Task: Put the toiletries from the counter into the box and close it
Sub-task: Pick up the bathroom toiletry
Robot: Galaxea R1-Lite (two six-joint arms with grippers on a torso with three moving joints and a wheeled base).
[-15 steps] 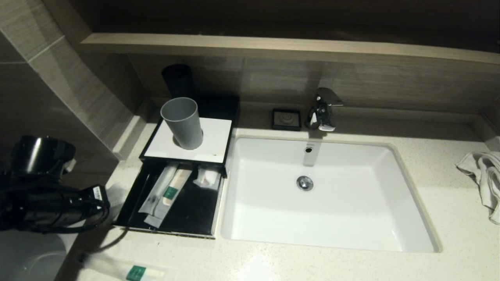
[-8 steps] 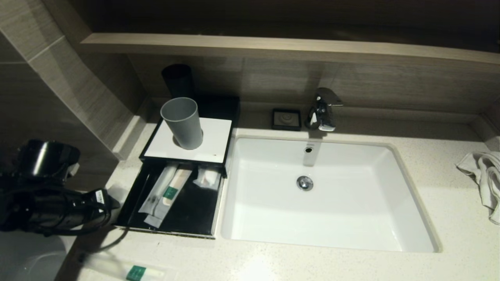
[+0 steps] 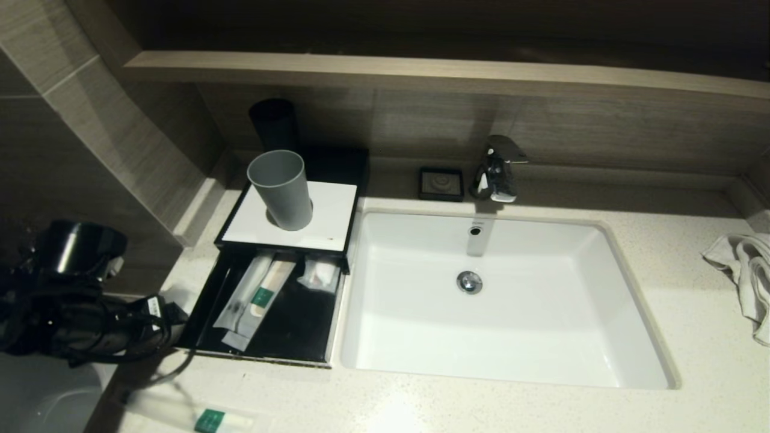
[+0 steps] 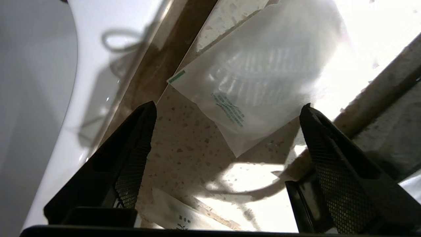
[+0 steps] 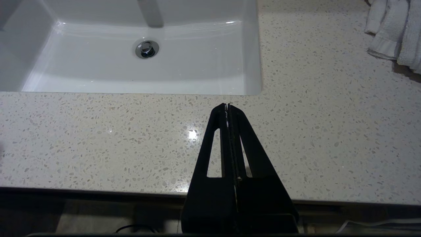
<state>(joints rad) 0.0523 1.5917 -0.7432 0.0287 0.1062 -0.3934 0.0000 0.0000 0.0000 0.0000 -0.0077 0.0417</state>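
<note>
On counter (image 3: 421, 403) edge: L claw (image 4: 227, 131) just spread wide over flat packet (image 4: 263, 79), nothing held; pickup next. R claw (image 5: 227, 108) together, parked.

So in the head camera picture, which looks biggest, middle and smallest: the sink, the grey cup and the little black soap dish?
Largest to smallest:
1. sink
2. grey cup
3. black soap dish
The dish sits farther back, so it may look a bit smaller than it is.

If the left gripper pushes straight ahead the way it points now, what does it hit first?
Probably the flat translucent white sachet with green print lying on the speckled cream stone counter. It sits directly ahead between the open left gripper fingers, which hold nothing. Depth is unclear, so the counter itself may come first.
</note>
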